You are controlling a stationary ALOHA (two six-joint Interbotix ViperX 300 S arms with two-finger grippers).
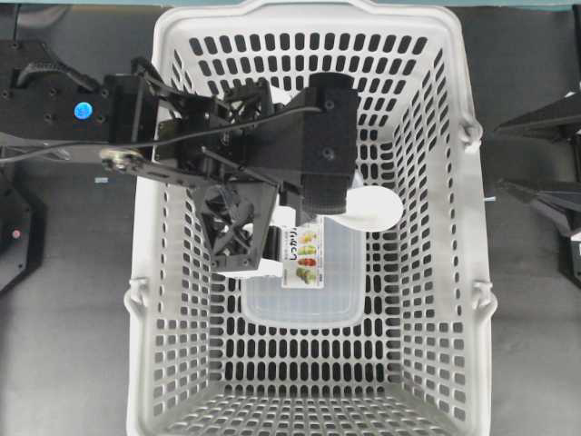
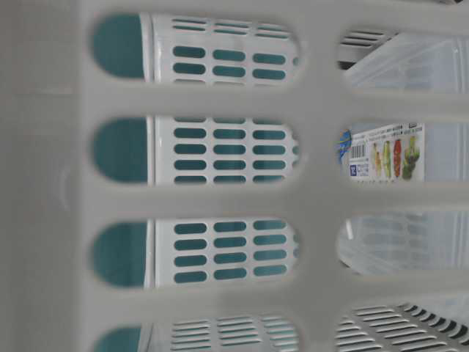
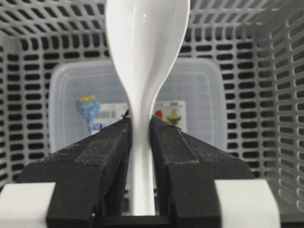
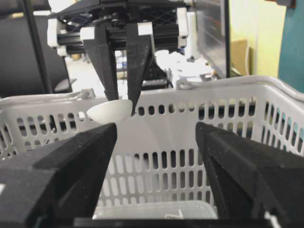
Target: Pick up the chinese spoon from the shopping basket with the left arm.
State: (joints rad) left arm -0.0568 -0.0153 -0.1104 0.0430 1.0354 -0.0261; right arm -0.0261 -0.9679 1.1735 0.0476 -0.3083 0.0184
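Note:
My left gripper (image 3: 141,124) is shut on the handle of the glossy white chinese spoon (image 3: 145,42), whose bowl points away from the wrist. In the overhead view the left arm reaches into the light grey shopping basket (image 1: 472,236) and the spoon's bowl (image 1: 372,209) sticks out to the right of the wrist. In the right wrist view the left gripper (image 4: 122,102) holds the spoon (image 4: 110,110) at about the height of the basket rim (image 4: 237,88), clear of the floor. My right gripper (image 4: 156,127) is open and empty, outside the basket at the right (image 1: 497,159).
A clear rectangular lidded container with a printed label (image 1: 304,282) lies on the basket floor below the spoon; it also shows in the left wrist view (image 3: 199,104) and the table-level view (image 2: 396,154). The basket's slotted walls (image 2: 44,183) surround the left gripper.

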